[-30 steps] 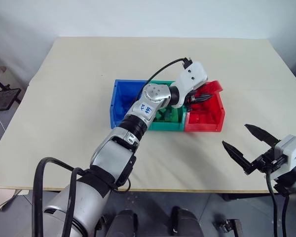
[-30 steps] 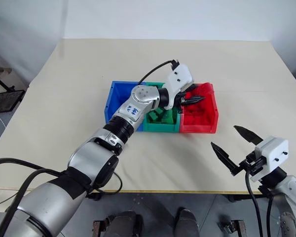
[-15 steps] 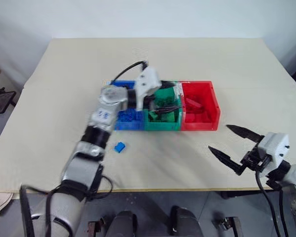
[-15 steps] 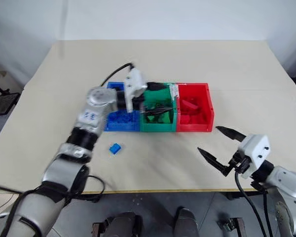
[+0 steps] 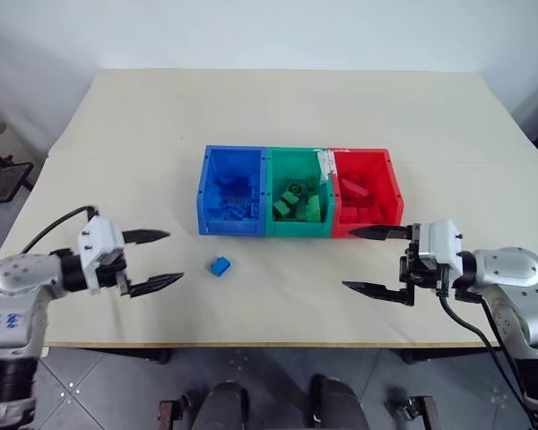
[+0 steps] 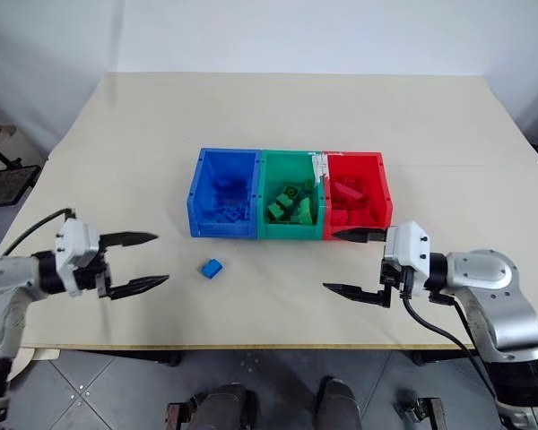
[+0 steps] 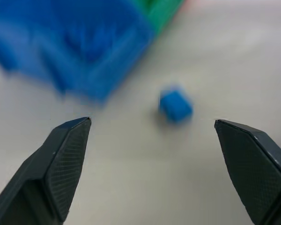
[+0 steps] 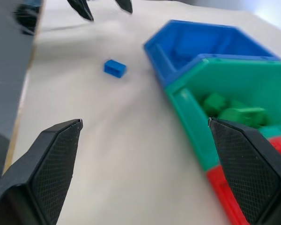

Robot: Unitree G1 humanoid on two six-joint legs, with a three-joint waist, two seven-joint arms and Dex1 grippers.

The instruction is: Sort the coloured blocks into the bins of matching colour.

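One blue block (image 5: 220, 266) on beige table (image 5: 278, 107), white wall behind, left gripper (image 5: 152, 261) and right gripper (image 5: 372, 259) wide open, empty

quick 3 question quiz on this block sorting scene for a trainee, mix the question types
1. True or false: the blue block lies inside the blue bin.
2. Which claw is nearer that block? A) left claw B) right claw
3. Fill in: the middle bin is ____.

Key: 1 false, it lies on the table in front of the blue bin. 2 A. 3 green.
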